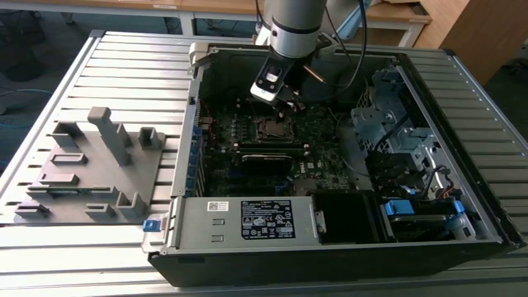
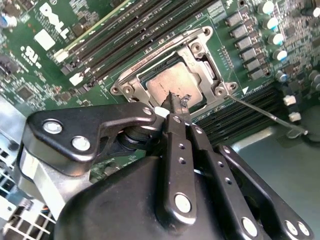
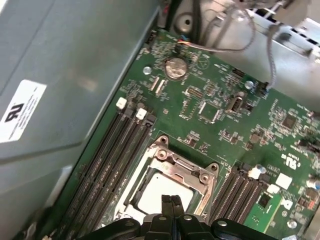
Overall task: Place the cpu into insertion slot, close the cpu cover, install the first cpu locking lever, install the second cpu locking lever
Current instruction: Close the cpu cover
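Gripper (image 2: 173, 102), fingers pinched together and empty, hangs over the cpu (image 2: 165, 86), likely light, stiff, fragile and best taken by its edges, lying in the insertion slot (image 2: 209, 75) under the cpu cover (image 2: 199, 59).

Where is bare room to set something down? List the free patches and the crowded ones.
Free: the ribbed table between the grey fixture and its far edge, and the strip on the exterior view's right of the computer case. Crowded: inside the case, where the gripper hangs over the cpu among memory strips and cables.
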Robot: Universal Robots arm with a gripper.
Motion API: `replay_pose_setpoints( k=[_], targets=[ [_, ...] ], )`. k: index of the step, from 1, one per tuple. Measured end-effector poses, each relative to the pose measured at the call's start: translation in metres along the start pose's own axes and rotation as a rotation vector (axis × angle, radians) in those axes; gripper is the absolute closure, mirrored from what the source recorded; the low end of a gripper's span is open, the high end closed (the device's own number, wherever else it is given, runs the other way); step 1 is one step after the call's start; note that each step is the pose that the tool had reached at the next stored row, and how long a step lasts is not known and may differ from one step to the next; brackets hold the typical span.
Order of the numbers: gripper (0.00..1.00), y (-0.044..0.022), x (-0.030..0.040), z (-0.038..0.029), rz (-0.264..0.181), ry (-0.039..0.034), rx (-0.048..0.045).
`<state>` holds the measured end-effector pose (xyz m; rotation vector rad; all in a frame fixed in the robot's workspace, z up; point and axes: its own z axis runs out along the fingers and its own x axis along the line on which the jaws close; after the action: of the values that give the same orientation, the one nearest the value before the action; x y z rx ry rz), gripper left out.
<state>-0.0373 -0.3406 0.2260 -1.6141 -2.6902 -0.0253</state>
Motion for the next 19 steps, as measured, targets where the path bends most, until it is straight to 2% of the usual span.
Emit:
replay_pose_setpoints(
  k=[7, 16, 19],
  targets=[
    [0.9, 0.0, 0.0, 0.0, -0.087, 0.001, 0.001],
    [0.9, 0.0, 0.0, 0.0, -0.09, 0.0011, 0.001],
    [0.9, 0.0, 0.0, 0.0, -0.106, 0.0012, 0.0013]
  ],
)
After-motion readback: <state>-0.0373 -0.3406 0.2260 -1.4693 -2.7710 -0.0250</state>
